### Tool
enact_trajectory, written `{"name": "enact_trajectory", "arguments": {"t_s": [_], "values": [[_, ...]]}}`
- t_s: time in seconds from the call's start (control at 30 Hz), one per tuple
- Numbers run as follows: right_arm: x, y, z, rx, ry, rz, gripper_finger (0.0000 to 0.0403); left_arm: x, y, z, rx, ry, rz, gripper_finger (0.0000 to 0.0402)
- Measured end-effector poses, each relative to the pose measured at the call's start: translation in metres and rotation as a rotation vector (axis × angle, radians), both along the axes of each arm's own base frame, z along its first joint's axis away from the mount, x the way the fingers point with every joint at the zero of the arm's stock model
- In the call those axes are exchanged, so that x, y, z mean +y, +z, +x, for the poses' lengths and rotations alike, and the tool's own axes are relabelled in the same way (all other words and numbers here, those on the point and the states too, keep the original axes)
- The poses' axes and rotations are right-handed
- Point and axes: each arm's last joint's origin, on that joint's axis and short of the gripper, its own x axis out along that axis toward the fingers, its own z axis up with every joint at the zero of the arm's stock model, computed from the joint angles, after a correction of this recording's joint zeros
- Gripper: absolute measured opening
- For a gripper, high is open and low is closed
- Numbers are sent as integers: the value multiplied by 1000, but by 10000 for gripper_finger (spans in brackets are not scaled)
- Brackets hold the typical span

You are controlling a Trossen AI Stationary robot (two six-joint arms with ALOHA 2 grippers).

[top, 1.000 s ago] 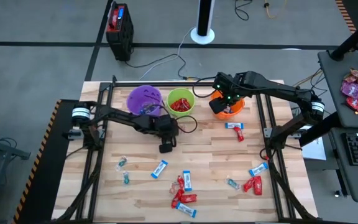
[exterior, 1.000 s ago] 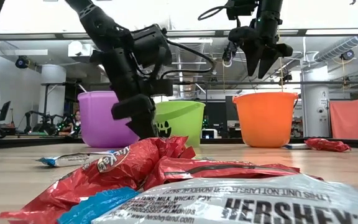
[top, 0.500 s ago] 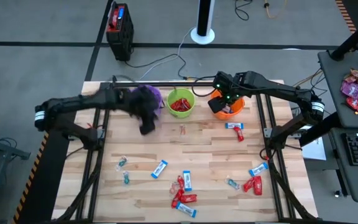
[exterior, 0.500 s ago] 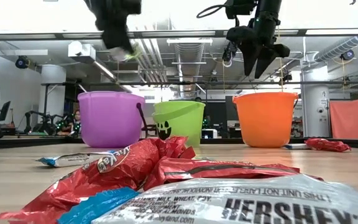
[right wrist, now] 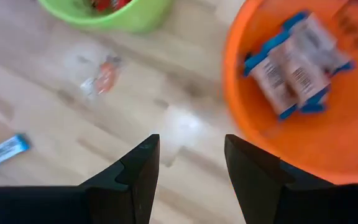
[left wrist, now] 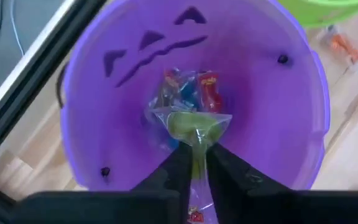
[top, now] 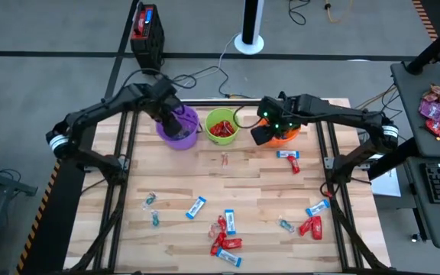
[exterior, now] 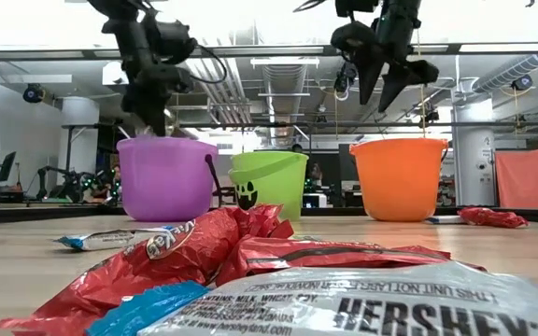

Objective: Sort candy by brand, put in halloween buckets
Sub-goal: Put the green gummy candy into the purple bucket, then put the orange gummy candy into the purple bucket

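Hanging over the purple bucket [left wrist: 191,87] now, having swung up from the middle of the table [top: 250,191] a second ago — left hand [left wrist: 194,163] pinching the twisted tail of a clear green candy [left wrist: 194,127] between nearly closed fingers, just starting to ease apart. Dangling right below the fingertips, above a few twisted pieces already lying in the bucket's bottom. Meaning, most likely, a drop about to happen and one more teal-type piece sorted.

Hovering beside the orange bucket [top: 283,131], having shifted off it toward the green bucket [top: 221,124] — right hand [right wrist: 188,163], fingers apart and holding nothing. Sitting just past one finger, inside the orange bucket, blue-and-white bars [right wrist: 297,62]; lying farther out on the bare wood, a small clear-wrapped piece [right wrist: 101,78].

Waiting well away from both hands, at the table's near side — scattered red wrappers [top: 228,243], blue bars [top: 196,207] and tiny twists [top: 150,200], so plenty of sorting remaining.
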Motion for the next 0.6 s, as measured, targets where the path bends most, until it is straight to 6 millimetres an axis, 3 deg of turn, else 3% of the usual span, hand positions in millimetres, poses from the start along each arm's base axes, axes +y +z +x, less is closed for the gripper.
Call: {"name": "enact_trajectory", "arguments": {"t_s": [0.2, 0.37, 0.47, 0.6], "values": [[31, 2, 12, -61, -34, 56, 173, 4, -5, 5, 11, -22, 8, 90], [55, -2, 43, -216, 19, 60, 173, 5, -7, 6, 13, -30, 11, 120], [62, -15, 67, -273, 42, 38, 173, 5, -5, 6, -5, -22, 21, 129], [60, -51, 96, -228, 72, 13, 173, 0, 3, 4, -48, 7, 22, 133]]}}
